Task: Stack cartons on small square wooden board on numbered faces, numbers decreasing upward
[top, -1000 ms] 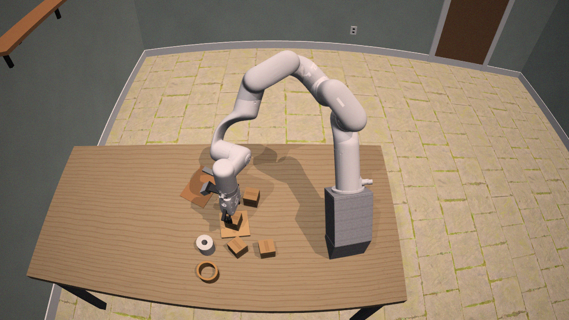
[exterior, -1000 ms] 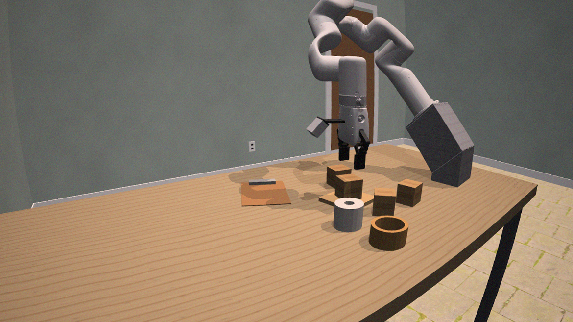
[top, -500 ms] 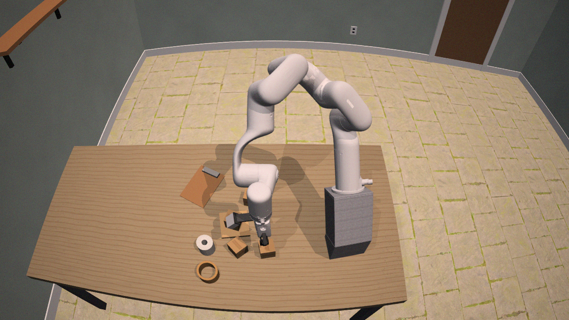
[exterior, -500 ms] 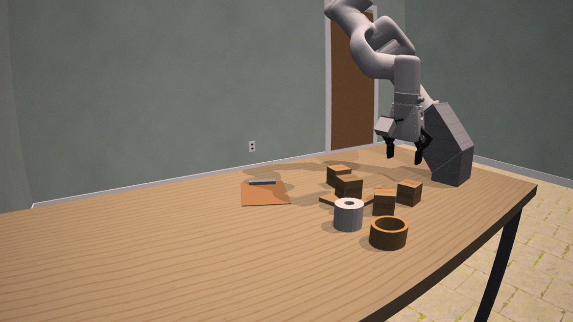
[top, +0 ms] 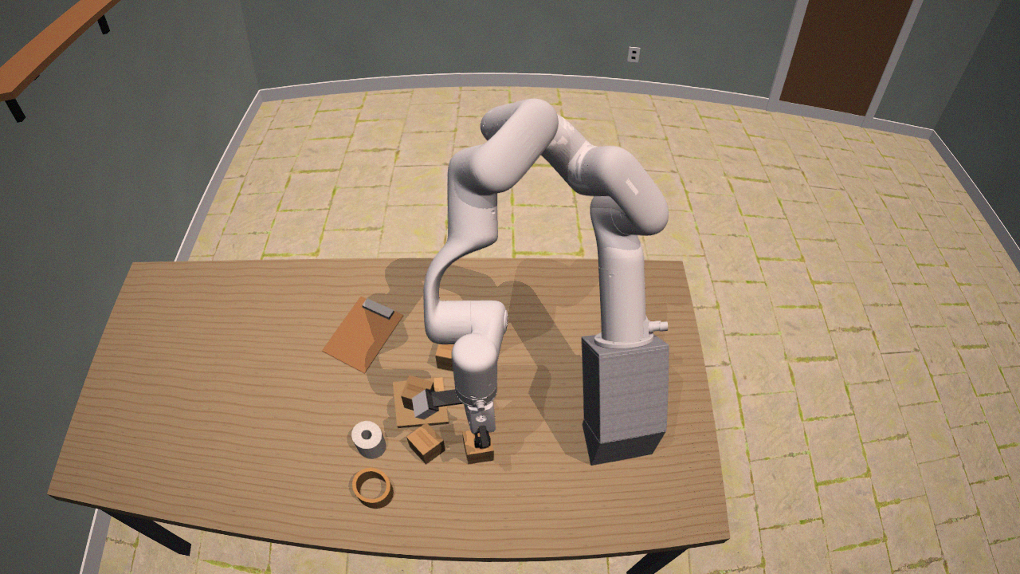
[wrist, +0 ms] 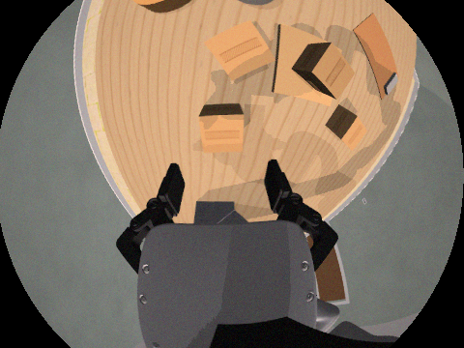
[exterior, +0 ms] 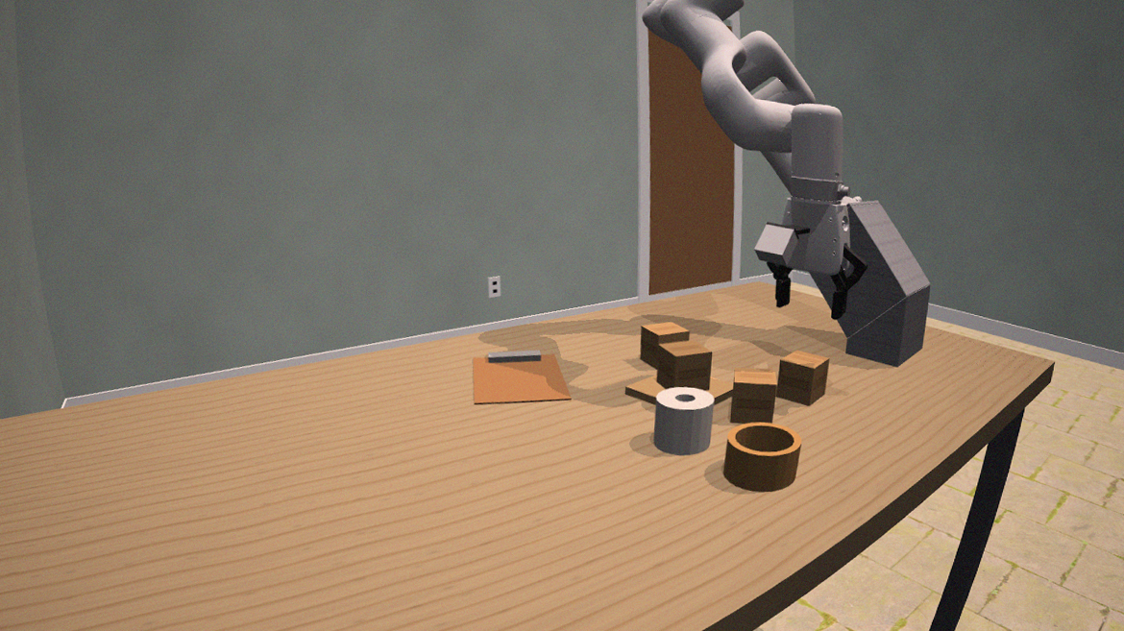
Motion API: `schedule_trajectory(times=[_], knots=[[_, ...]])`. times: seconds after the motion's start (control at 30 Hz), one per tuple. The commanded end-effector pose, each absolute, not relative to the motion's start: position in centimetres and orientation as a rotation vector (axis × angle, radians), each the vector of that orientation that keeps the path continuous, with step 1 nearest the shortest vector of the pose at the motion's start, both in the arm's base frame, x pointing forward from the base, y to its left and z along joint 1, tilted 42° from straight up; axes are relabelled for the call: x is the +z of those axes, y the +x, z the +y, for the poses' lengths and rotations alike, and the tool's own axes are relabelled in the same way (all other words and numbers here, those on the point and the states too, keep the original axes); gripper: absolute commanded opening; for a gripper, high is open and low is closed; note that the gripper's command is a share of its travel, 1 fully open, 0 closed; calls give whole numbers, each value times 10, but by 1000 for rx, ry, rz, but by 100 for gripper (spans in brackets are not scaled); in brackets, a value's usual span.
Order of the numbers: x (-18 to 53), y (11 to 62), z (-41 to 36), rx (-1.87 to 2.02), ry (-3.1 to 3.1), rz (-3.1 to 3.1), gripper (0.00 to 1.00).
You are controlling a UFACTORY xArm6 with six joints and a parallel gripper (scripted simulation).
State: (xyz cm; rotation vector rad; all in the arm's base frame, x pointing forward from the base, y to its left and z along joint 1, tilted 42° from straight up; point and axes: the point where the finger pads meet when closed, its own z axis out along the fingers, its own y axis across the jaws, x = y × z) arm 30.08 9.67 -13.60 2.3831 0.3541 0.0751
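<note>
Four brown cube cartons are on the table. One carton [top: 413,391] stands on the small wooden board [top: 412,411], as the exterior view [exterior: 684,363] and the wrist view [wrist: 324,68] also show. A second carton [top: 425,442] lies in front of the board. A third carton [top: 445,355] is behind the board, partly hidden by the arm. The fourth carton [top: 477,448] stands right of the second one. My gripper [exterior: 808,296] is open and empty, hanging well above this fourth carton [exterior: 802,376]. In the wrist view the fourth carton [wrist: 220,130] lies just ahead of the fingers.
A white roll [top: 366,437] and a wooden ring [top: 371,486] stand left of and in front of the cartons. A clipboard [top: 362,332] lies behind and to the left. The arm's grey pedestal [top: 625,396] stands to the right.
</note>
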Motion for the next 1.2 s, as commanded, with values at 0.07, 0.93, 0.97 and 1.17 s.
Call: schedule_trajectory(times=[0.07,0.93,0.97,1.17], knots=[[-137,302,97,78,2385,356,100],[-150,304,87,76,2386,356,100],[-151,304,86,75,2386,356,100],[-157,305,81,73,2388,356,100]])
